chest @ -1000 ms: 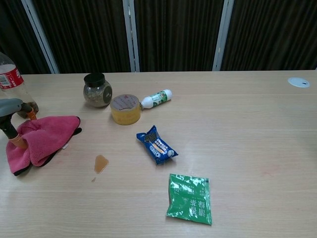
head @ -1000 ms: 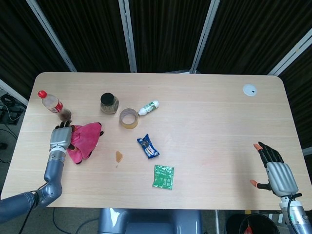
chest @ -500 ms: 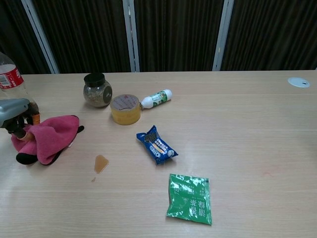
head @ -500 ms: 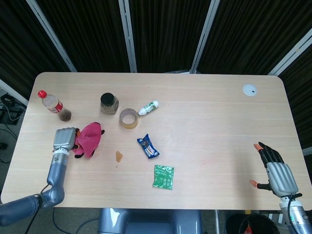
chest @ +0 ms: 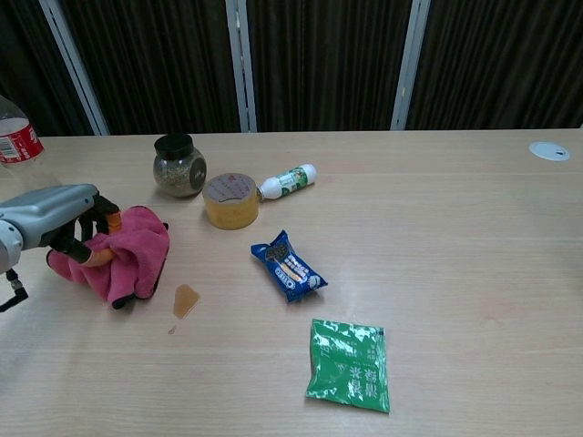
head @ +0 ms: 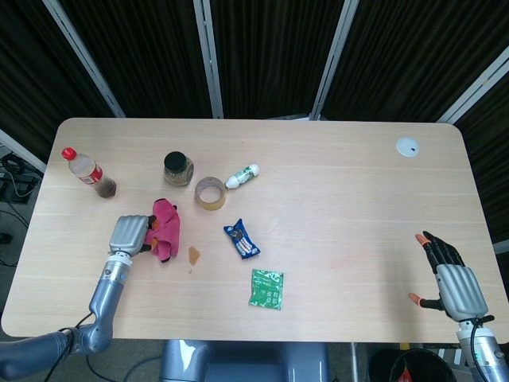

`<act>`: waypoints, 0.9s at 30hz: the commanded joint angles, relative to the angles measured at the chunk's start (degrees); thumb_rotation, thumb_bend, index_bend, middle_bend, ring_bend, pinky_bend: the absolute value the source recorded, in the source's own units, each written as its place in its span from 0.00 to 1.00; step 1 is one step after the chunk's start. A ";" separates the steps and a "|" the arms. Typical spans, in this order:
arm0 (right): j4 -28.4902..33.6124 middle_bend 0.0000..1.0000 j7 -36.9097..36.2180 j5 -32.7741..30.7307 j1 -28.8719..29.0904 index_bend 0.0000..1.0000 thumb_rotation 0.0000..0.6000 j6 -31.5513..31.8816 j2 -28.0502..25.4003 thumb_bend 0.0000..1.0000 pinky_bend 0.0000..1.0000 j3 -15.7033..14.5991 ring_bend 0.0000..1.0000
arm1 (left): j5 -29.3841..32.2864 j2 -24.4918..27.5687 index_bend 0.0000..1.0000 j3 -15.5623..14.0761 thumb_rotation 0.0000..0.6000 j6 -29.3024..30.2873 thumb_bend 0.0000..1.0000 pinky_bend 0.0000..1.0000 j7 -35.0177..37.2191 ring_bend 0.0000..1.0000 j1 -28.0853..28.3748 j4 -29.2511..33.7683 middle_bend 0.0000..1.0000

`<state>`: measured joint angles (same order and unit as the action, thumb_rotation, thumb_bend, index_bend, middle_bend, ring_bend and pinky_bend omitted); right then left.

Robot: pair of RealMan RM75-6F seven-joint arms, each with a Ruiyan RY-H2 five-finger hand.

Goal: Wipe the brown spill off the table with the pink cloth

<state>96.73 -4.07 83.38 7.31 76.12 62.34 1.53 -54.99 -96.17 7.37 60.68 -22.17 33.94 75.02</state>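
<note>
The left hand (chest: 64, 228) grasps the pink cloth (chest: 127, 255), bunched into a crumpled wad just left of the brown spill (chest: 186, 299) on the tabletop (chest: 455, 228). The wad's long axis runs from the far side toward the near edge. Far right of the spill, the right hand (head: 449, 278) rests released, fingers spread.

The pink cloth (head: 165, 228) (chest: 130, 256) is bunched into a thick crumpled lump on the table, just beside the brown spill (head: 193, 255) (chest: 186, 299), a small flat brown puddle lying on the wood between the cloth and the blue snack packet (head: 241, 239) (chest: 289, 266).
</note>
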 commanded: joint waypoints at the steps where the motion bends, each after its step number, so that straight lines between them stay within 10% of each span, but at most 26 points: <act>1: -0.10 0.00 0.02 -0.03 0.02 0.04 1.00 -0.01 0.04 0.00 0.08 0.03 0.00 | -0.99 -1.23 0.81 -1.16 1.00 -0.09 0.59 0.55 -0.46 0.49 -0.44 1.56 0.58; 27: -0.44 0.00 -0.57 0.36 -0.30 0.04 1.00 0.92 0.10 0.00 0.08 0.19 0.00 | -4.82 -13.70 0.82 -2.11 1.00 2.42 0.59 0.55 -6.61 0.49 -1.07 4.78 0.58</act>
<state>96.30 -4.64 83.74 7.02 77.04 62.43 1.72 -60.22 -109.62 4.83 63.08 -28.34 32.71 80.26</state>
